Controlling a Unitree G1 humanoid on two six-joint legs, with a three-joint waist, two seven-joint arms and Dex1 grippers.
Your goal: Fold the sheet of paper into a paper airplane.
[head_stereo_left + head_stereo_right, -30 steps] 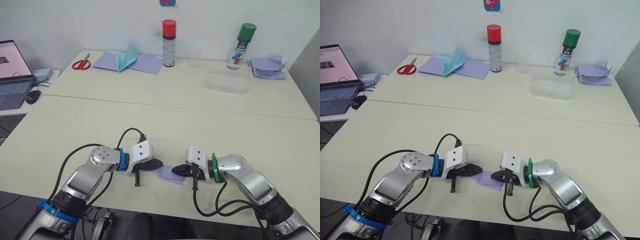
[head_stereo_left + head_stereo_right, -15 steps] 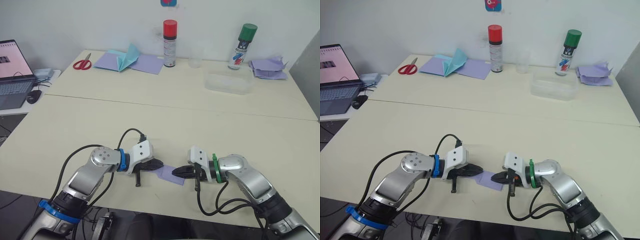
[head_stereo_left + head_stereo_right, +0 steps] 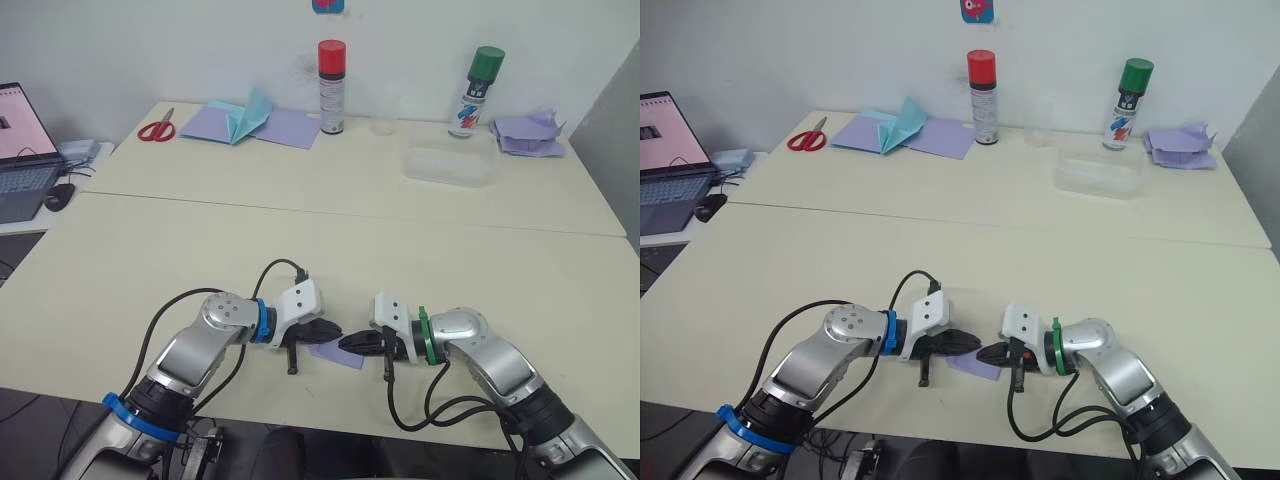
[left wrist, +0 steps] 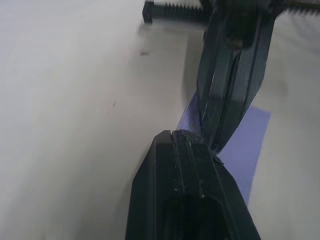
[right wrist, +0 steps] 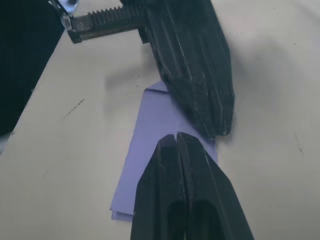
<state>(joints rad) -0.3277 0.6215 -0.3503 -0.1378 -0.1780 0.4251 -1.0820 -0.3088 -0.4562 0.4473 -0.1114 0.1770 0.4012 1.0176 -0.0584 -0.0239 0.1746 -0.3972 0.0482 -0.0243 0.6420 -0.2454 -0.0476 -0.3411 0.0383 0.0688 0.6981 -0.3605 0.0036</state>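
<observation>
Across the cream tabletop (image 3: 420, 250), items are noted by descending size. At the far left a grey open laptop (image 3: 22, 150) sits on a separate side surface. Along the far edge lie flat purple paper sheets with a teal peaked piece (image 3: 250, 118), with red-handled scissors (image 3: 156, 129) just beside them. A clear rectangular plastic tray (image 3: 449, 165) rests toward the far right, near a crumpled heap of purple papers (image 3: 528, 133) at the far right corner. Two upright spray cans stand at the back: a red-capped can (image 3: 331, 73) and a green-capped can (image 3: 476, 92).

At the near edge, the small folded lavender paper piece (image 5: 152, 140) lies flat on the tabletop between the two arms. The left claw (image 3: 331, 332) has its black fingers pressed together, tip resting on the paper's left end. The right claw (image 3: 349, 342) likewise has its fingers together, tip on the paper's right end. Both claw tips nearly meet over the paper; whether either pinches an edge cannot be determined.
</observation>
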